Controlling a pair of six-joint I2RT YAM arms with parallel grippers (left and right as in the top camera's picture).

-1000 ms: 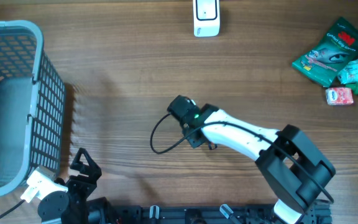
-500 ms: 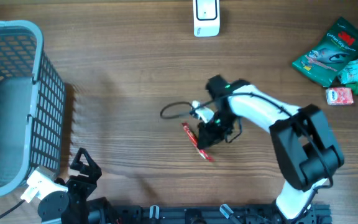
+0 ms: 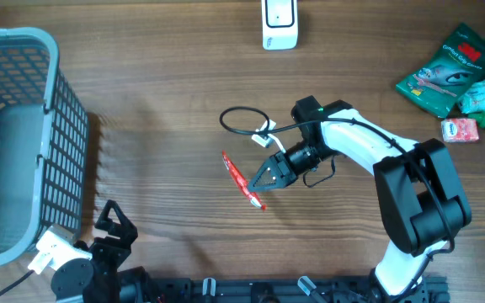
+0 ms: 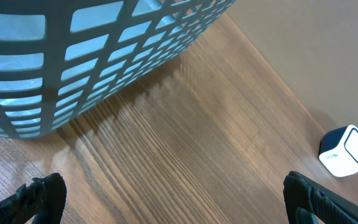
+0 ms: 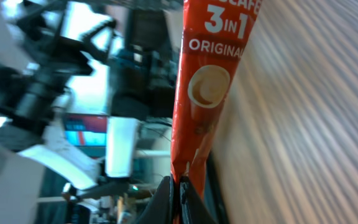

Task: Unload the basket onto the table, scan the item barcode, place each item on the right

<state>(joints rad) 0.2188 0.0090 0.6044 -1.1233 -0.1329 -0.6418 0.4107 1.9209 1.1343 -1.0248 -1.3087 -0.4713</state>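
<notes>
Right gripper (image 3: 261, 180) is pinching the sachet (image 3: 241, 177) near its middle, fingers closed on it. Over the last second the arm has been swinging and rolling its wrist, so the sachet is now showing at mid-table. Scanner (image 3: 279, 23) is sitting well apart at the far edge, so the scan is likely still pending. Left gripper (image 3: 110, 220) is idling wide open.

Red sachet (image 5: 204, 93) with white lettering, grey-blue lattice basket (image 3: 70, 143), wood-grain table (image 3: 158, 84), white scanner (image 3: 279, 23)

The right arm is stretched out leftward, the right hand (image 3: 261, 182) clamped tight; the left hand (image 4: 174, 198) is spread wide.
</notes>
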